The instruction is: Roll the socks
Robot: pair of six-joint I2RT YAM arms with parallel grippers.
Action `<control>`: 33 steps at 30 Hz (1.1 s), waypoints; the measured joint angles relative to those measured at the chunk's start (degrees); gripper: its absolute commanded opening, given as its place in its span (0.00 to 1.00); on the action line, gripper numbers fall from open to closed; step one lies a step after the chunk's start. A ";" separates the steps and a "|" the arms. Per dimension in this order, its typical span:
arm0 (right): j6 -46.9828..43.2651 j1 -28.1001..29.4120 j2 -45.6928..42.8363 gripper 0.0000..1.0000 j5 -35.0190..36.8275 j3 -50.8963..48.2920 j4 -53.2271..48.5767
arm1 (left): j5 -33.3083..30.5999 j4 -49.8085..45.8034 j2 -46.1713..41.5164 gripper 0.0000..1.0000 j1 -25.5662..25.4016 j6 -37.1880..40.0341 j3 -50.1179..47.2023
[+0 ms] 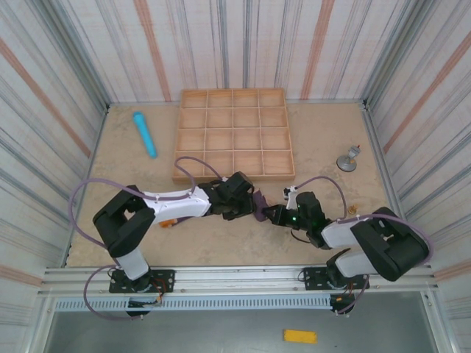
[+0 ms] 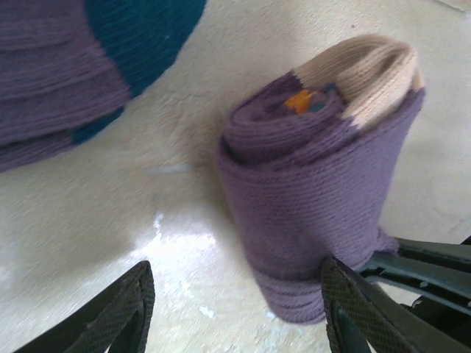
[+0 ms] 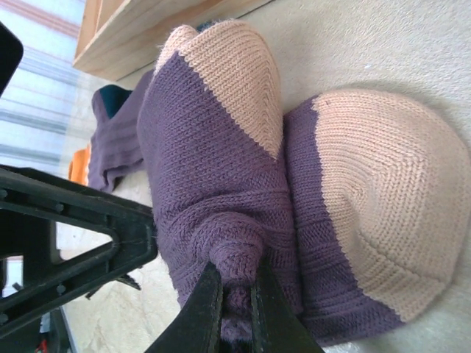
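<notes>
The socks lie between my two grippers, just in front of the tray. In the left wrist view one purple sock is a tight roll with a beige toe end and orange and teal bits at its top. A flatter purple sock part with a teal patch lies up to the left. My left gripper is open around the roll's lower end, and its right finger touches the knit. My right gripper is shut, pinching a bunched fold of the purple sock beside its beige toe.
A wooden tray of square compartments stands behind the socks. A light blue cylinder lies at the back left and a small grey metal piece at the right. Striped walls close in three sides. My left gripper's black frame sits close beside the right one.
</notes>
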 measured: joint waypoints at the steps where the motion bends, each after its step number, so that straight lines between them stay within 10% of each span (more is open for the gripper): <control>1: 0.17 -0.33 1.03 0.00 -0.61 0.00 1.22 | -0.09 0.85 0.44 0.62 0.00 0.02 0.00; 18: 2.75 -2.99 11.13 0.04 -4.46 -0.61 15.28 | -0.63 6.99 5.68 0.28 1.05 -0.66 2.36; 25: 2.45 -3.02 8.90 0.34 -4.61 -0.20 12.66 | 0.31 6.16 6.16 0.00 1.79 -0.24 3.34; 33: -1.95 -1.18 -6.45 0.58 -3.93 1.42 -12.09 | -0.50 -1.97 6.12 0.00 2.43 0.90 6.86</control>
